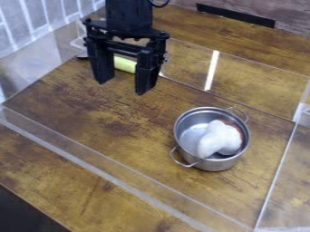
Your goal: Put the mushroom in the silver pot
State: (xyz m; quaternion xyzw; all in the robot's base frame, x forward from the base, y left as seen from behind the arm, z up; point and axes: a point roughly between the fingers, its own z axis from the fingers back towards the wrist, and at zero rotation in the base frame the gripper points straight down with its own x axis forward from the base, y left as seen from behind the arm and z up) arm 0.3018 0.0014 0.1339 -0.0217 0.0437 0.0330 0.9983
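the parted-finger gripper (pixel 125 80) hangs between the yellow-green object (pixel 121 63) near eleven o'clock and the silver pot (pixel 212 139) toward four o'clock.

Clear panels edge the brown wooden desk (pixel 72 140); a white strip (pixel 212 71) marks its surface, and pale ribbing (pixel 36 23) borders the far left.
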